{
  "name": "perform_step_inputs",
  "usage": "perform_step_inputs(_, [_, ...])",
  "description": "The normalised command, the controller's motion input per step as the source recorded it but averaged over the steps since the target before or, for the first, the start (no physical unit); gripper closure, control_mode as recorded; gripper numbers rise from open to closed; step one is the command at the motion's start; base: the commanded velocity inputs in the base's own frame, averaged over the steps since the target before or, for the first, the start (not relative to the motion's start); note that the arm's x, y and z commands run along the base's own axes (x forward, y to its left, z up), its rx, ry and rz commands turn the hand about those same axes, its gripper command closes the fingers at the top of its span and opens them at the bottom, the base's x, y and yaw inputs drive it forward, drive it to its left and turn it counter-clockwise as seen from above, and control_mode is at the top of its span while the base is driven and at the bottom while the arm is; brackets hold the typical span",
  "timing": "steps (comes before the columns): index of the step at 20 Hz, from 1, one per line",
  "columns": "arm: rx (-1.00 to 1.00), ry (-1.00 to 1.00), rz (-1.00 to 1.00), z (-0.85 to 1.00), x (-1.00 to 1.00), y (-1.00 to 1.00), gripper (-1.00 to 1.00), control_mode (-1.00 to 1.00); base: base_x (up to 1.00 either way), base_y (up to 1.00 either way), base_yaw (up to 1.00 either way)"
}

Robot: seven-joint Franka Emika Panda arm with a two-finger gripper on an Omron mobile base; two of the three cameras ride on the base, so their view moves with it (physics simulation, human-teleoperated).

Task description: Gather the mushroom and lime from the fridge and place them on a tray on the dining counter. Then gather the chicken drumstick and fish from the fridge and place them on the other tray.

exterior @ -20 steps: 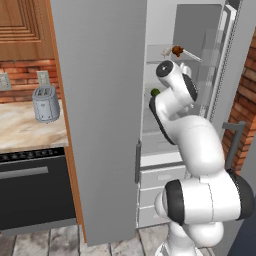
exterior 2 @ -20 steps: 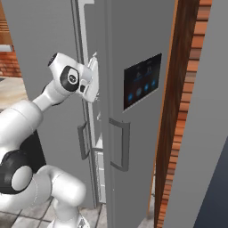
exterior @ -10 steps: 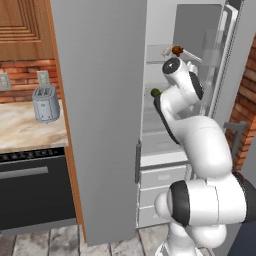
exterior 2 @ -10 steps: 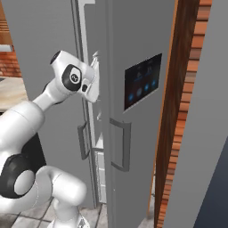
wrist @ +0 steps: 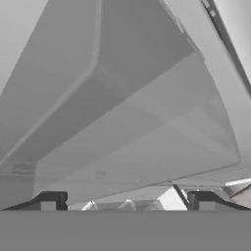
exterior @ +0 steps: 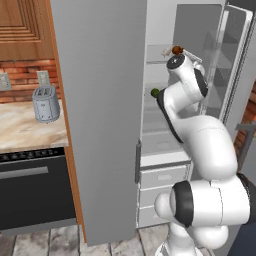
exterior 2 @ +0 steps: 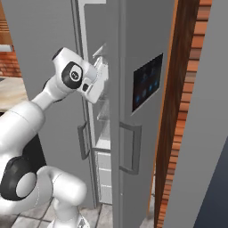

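Note:
The fridge (exterior: 100, 100) stands open, its white inside and glass shelves in the left base view. On an upper shelf lies the chicken drumstick (exterior: 176, 50), reddish-brown with a whitish bone end. The lime (exterior: 155, 92), small, round and green, sits at a middle shelf's front. My wrist (exterior: 177, 63) is raised just below the drumstick, reaching into the fridge. In the hand view my gripper (wrist: 126, 202) is open, with nothing between its fingertips (wrist: 49, 201), facing bare white walls and shelves. The mushroom, fish, trays and dining counter are out of view.
The grey left door (exterior: 107, 150) is shut beside the arm. The right door with its black panel (exterior 2: 147, 82) and bar handle (exterior 2: 131, 149) stands close on the hand's other side. A toaster (exterior: 45, 104) sits on the counter above a black oven (exterior: 30, 195). Fridge drawers (exterior: 162, 177) lie low.
The hand has risen and moved right against the inside of the right door, swinging it further open. The jaws stay wide.

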Motion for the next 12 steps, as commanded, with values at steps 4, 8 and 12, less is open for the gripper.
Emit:
perform_step_inputs(4, [0.01, 0.0, -0.16, -0.08, -0.08, -0.36, -1.0, -1.0, 0.0, 0.0, 0.0])
perform_step_inputs(8, [0.0, 0.0, -0.17, -0.06, -0.01, -0.48, -1.0, -1.0, 0.0, 0.0, 0.0])
perform_step_inputs(12, [0.0, -0.01, -0.17, -0.12, 0.0, -0.35, -1.0, -1.0, 0.0, 0.0, 0.0])
